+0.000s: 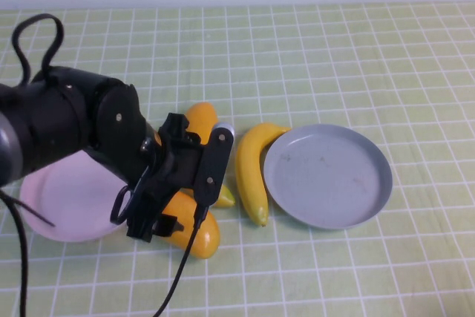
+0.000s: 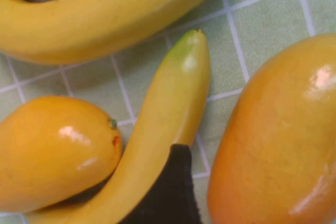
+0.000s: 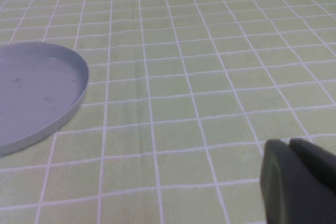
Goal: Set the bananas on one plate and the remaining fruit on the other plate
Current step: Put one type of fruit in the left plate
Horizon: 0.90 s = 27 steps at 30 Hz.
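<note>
seen from above: green checked worktop (image 1: 334, 50) with every fruit still off the plates. grey-blue plate (image 1: 328, 176) on the right, bare; pale pink plate (image 1: 63, 198) on the left, bare too and partly under the left arm (image 1: 67, 128). between the plates, all four fruits in a cluster: one banana (image 1: 250, 172) curved against the grey-blue plate's rim, a second banana (image 1: 225, 197) mostly hidden, only its tip clear of the arm, one mango (image 1: 194, 234) near the front edge of the cluster and another mango (image 1: 200, 118) behind.

left tool (image 1: 189, 165) low over the cluster; in the wrist view, one dark finger (image 2: 170, 192) down against the second banana (image 2: 168, 124), squeezed between the two mangoes (image 2: 52, 150) (image 2: 278, 135). it is open. right tool (image 3: 296, 184) parked low over bare cloth, beside the grey-blue plate (image 3: 31, 93), well clear of the fruit; it is closed.

step in hand, by the look of it: the first pick, aimed at the front mango. next move likely calls for a firm grip across the mango's middle without nudging the banana, then a lift and a carry to a plate.
</note>
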### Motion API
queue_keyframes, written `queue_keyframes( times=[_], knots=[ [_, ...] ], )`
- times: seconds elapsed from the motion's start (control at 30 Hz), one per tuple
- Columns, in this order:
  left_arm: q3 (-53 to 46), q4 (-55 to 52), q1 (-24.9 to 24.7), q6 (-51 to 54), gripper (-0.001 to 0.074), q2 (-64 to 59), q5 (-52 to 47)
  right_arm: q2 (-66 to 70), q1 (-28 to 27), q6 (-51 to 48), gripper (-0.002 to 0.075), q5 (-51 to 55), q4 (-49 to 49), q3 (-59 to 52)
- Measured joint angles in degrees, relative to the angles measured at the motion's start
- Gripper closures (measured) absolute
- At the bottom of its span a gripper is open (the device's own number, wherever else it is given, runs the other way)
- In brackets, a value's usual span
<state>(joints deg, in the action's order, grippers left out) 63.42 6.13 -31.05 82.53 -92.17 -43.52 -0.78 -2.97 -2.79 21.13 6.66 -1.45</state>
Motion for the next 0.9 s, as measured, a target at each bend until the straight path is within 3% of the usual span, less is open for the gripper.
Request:
queue_keyframes(
  times=[0.7, 0.9],
  knots=[
    [0.1, -1.5, 0.0, 1.1, 0.0073, -7.9, 2.7, 0.0, 0.0, 0.0, 0.0741, 0.0, 0.0, 0.0],
    [0.4, -1.5, 0.0, 1.1, 0.0194, -8.5, 1.9, 0.0, 0.0, 0.0, 0.0741, 0.0, 0.0, 0.0]
  ],
)
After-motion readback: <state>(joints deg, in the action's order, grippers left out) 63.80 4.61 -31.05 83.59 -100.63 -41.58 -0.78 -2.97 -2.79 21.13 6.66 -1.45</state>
